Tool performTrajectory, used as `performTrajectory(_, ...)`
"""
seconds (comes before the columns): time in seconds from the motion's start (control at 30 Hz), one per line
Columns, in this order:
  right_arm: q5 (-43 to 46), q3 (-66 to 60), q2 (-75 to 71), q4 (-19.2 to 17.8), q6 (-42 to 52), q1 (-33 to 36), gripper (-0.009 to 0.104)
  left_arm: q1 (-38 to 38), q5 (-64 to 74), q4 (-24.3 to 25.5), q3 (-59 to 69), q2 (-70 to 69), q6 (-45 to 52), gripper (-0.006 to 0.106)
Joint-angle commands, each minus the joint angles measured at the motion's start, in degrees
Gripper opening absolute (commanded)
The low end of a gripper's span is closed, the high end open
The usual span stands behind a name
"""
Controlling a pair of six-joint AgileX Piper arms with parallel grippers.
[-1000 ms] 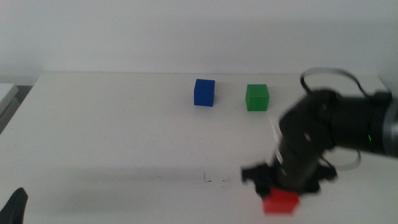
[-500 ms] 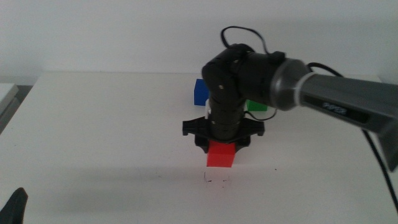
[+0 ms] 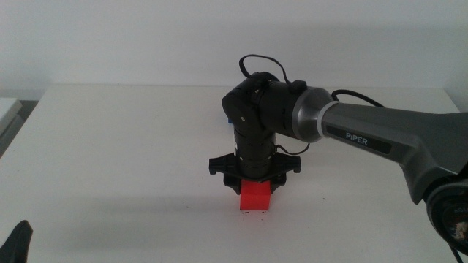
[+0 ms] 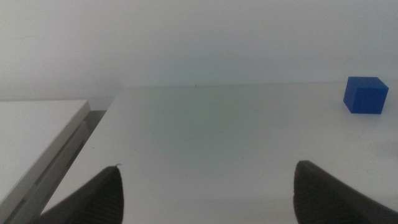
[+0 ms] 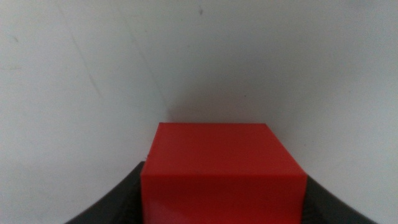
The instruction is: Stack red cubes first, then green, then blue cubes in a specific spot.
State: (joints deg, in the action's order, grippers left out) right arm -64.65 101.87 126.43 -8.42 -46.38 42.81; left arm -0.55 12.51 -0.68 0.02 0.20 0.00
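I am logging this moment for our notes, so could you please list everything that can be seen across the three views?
red cube: one, bright red, on the white table near its front middle, held between the right gripper's jaws.
blue cube: one, deep blue, toward the table's far side; in the middle view only a sliver shows behind the right arm.
green cube: not visible in any view; possibly hidden behind the arm.
table: one, white, filling most of each view.
right gripper: one, dark, pointing down at the table's middle, shut on the red cube.
left gripper: one, dark, waiting at the table's near left edge, jaws open.
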Motion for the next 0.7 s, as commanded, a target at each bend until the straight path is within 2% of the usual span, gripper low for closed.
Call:
performTrajectory(0.0,-0.48,0.49,0.30,-0.52,-0.09,0.14,-0.003,-0.04,-0.81,-0.24,-0.02,-0.20,0.00,0.094)
performTrajectory(0.13,-0.90,0.49,0.54,-0.52,-0.09,0.14,0.001,-0.04,-0.81,-0.24,-0.02,-0.20,0.00,0.094)
performTrajectory(0.17,-1.53,0.49,0.54,-0.39,-0.32,0.14,0.024,-0.04,-0.81,-0.24,-0.02,-0.20,0.00,0.094)
performTrajectory(0.23,-2.69,0.49,0.54,-0.08,0.47,0.14,0.044,-0.04,-0.81,-0.24,-0.02,-0.20,0.00,0.094)
performTrajectory(0.3,-5.31,0.61,-0.78,0.37,2.70,0.14,0.071,-0.04,-0.81,-0.24,-0.02,-0.20,0.00,0.094)
performTrajectory(0.37,-5.31,1.16,-2.91,-0.84,7.27,-0.07,0.093,-0.04,-0.81,-0.24,-0.02,-0.20,0.00,0.094)
performTrajectory(0.53,-5.29,3.14,-9.98,-3.11,11.39,-2.80,0.092,-0.04,-0.81,-0.24,-0.02,-0.20,0.00,0.094)
performTrajectory(0.67,-2.88,3.36,-12.63,-3.86,16.53,-8.77,0.092,-0.04,-0.81,-0.24,-0.02,-0.20,0.00,0.094)
